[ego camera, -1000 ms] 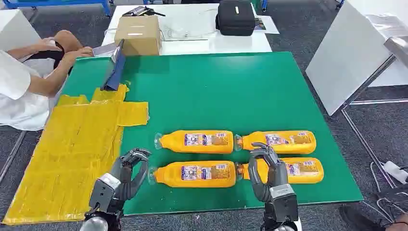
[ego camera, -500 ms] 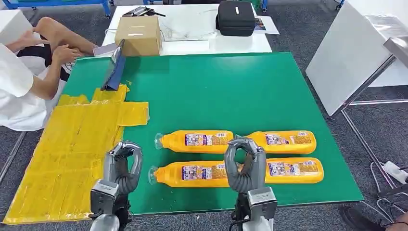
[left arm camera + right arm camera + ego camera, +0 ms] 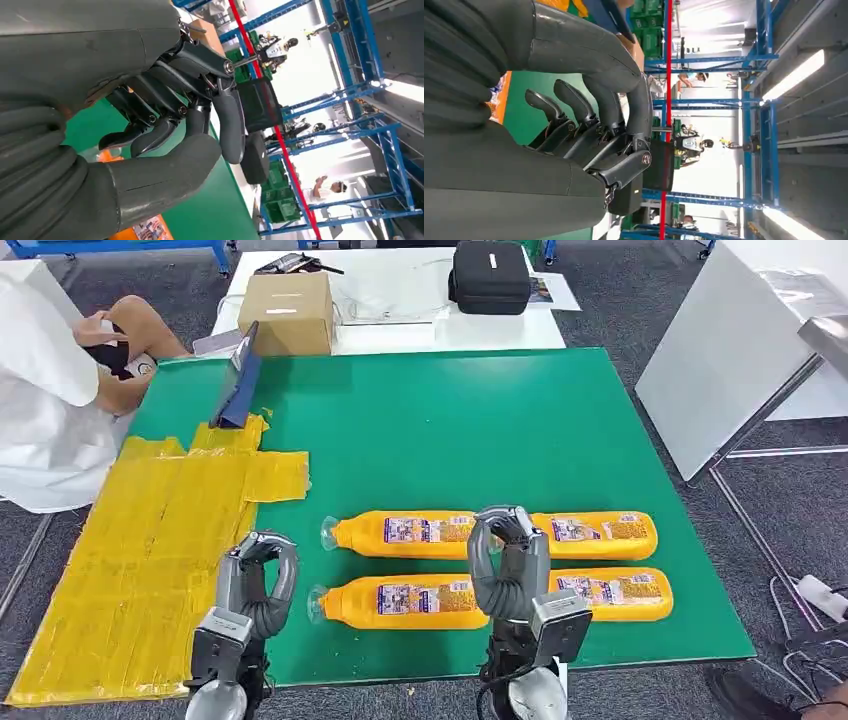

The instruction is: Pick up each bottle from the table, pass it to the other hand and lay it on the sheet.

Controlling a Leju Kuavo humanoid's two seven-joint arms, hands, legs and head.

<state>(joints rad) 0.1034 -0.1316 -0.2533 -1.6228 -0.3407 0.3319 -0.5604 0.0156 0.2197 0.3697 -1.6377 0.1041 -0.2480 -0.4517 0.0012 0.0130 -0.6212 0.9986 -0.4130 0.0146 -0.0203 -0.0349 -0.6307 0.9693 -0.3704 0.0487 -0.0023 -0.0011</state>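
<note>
Four orange bottles lie on their sides in two rows on the green counter (image 3: 450, 420), caps toward nine o'clock, easy to scoop. The right hand (image 3: 508, 560) hangs over the gap between the front pair, front left bottle (image 3: 400, 600) at its nine o'clock and front right bottle (image 3: 612, 594) at three, its fingers (image 3: 574, 102) curled inward and holding nothing. The left hand (image 3: 258, 580) waits at the counter's edge, fingers (image 3: 165, 132) likewise curled and empty, just beside the yellow sheet (image 3: 140, 550), handy for receiving a pass. No bottle is on the sheet yet.
</note>
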